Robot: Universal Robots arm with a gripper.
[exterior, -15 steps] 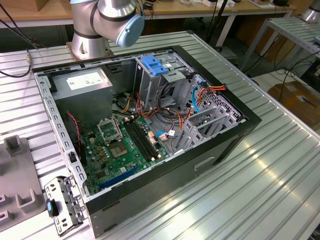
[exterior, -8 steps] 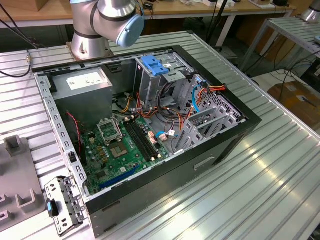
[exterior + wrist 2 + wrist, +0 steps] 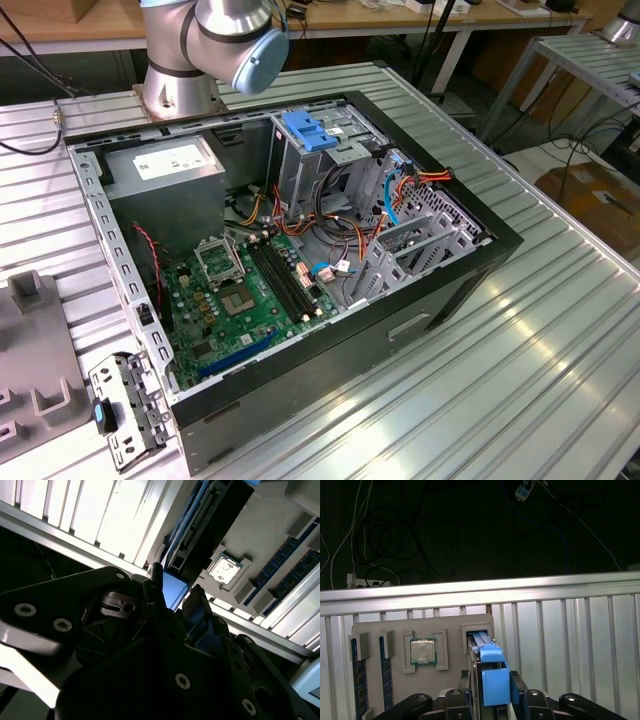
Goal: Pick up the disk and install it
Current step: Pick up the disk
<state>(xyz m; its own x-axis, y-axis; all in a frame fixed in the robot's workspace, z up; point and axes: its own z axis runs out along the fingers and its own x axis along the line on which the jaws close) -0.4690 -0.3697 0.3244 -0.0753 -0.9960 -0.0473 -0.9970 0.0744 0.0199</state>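
The disk [image 3: 492, 656] stands on edge in a slot of a grey holder tray [image 3: 452, 624], its bright blue carrier rail facing the camera in the first wrist view. My gripper [image 3: 490, 682] has one black finger on each side of the disk, pressed against its faces, and looks shut on it. In the second wrist view the disk's blue rail [image 3: 176, 589] shows between the fingers [image 3: 154, 594] of the gripper [image 3: 175, 597]. The disk still sits in the tray's slot.
The holder tray also carries a processor chip [image 3: 423, 651] and two memory sticks [image 3: 354, 666]. In the exterior view an open computer case [image 3: 300, 250] lies on the slatted metal table, with a grey drive cage and blue latch [image 3: 310, 130] at its back. The arm's base [image 3: 180, 70] stands behind the case.
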